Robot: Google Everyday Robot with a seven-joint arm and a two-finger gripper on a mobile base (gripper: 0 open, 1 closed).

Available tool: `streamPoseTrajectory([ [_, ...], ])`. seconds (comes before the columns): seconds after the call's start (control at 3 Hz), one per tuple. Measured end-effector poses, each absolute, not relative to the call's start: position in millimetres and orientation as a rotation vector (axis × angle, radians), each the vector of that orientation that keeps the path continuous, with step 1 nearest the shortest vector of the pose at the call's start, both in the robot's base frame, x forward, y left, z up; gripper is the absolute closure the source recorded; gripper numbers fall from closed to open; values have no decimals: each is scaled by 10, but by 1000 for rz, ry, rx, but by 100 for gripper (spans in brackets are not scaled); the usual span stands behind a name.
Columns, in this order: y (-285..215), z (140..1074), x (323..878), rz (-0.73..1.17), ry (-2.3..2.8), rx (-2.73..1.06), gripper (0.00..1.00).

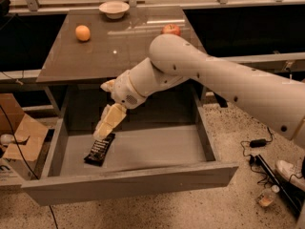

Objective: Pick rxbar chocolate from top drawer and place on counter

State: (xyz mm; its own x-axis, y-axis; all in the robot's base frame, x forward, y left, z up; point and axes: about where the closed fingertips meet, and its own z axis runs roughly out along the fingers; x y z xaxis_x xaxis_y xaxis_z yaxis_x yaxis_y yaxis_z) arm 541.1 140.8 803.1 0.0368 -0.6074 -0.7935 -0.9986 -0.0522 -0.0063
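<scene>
— Camera view: what is getting lost here?
— The arm (214, 80) is running off the right edge, so its base is not showing. Its bulk is covering the near right corner of the counter (95, 56) and the lower part of the apple (171, 29). The lettering on the bar (100, 149) is showing as white rows too small to read.
— And how is the arm posing?
— It is reaching in from the right, crossing the counter's front edge and bending down at the wrist into the open drawer (128, 180). The gripper (101, 132) is pointing down and left, its tip sitting at the bar's upper end. I cannot tell whether it is touching the bar or hanging just above it. It is spread wide.
— Where is the bar lying?
— Flat on the drawer floor, left of centre, at an angle. An orange (82, 33) and a bowl (114, 8) are sitting on the counter.
</scene>
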Motion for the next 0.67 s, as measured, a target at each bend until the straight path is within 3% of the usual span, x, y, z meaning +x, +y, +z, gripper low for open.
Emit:
streamPoseTrajectory([
  [0.67, 1597, 7492, 5695, 826, 1582, -1719, 0],
])
